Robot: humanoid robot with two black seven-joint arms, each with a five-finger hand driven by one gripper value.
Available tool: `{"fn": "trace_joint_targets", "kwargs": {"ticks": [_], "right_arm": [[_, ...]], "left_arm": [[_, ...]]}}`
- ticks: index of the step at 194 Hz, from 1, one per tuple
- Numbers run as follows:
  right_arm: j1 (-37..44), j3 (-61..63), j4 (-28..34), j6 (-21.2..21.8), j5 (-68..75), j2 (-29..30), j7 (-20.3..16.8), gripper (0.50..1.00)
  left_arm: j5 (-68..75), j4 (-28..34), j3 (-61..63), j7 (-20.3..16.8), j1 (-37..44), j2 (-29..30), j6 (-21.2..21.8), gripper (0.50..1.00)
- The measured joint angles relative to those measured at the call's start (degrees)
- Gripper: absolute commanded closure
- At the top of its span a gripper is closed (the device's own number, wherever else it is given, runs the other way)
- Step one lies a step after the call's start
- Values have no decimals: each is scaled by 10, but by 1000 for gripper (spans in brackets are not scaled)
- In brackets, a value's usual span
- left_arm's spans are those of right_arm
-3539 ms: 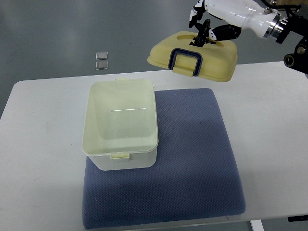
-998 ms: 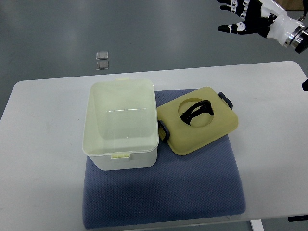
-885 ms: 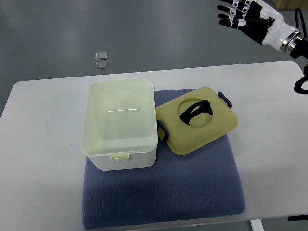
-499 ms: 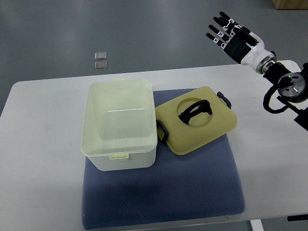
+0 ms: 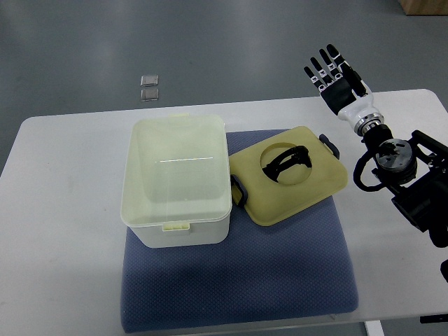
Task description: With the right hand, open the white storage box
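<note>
White storage box [image 5: 176,183] sitting open on the left half of the blue mat [image 5: 238,280], interior bare and pale, small latch tab at its near rim. Lid [image 5: 288,175] off and lying flat on the mat at the box's 3 o'clock, left edge just beside the box wall, turned at a slant. Black handle [image 5: 285,162] folded into the round recess on the lid's top, dark clips at the lid's left and right ends. Right hand [image 5: 338,80] up at 1 o'clock from the lid, well apart from it, above the far edge of the white counter [image 5: 63,210]. Fingers [image 5: 330,63] spread wide and straight, pointing toward 11 o'clock, holding nothing. Wrist and black forearm joints trailing off toward 4 o'clock and the right edge. Two small clear squares [image 5: 148,87] out on the grey floor at 12 o'clock from the box, beyond the counter.
</note>
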Motion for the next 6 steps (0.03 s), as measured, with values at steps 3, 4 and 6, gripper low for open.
{"fn": "trace_joint_targets", "kwargs": {"ticks": [3, 4, 6], "right_arm": [[0, 0, 0, 0, 0, 0, 0, 566], [-1, 0, 0, 0, 0, 1, 0, 566], [-1, 0, -1, 0, 0, 1, 0, 566]], "left_arm": [[0, 0, 0, 0, 0, 0, 0, 500], [0, 0, 0, 0, 0, 0, 0, 500], [0, 0, 0, 0, 0, 0, 0, 500]]}}
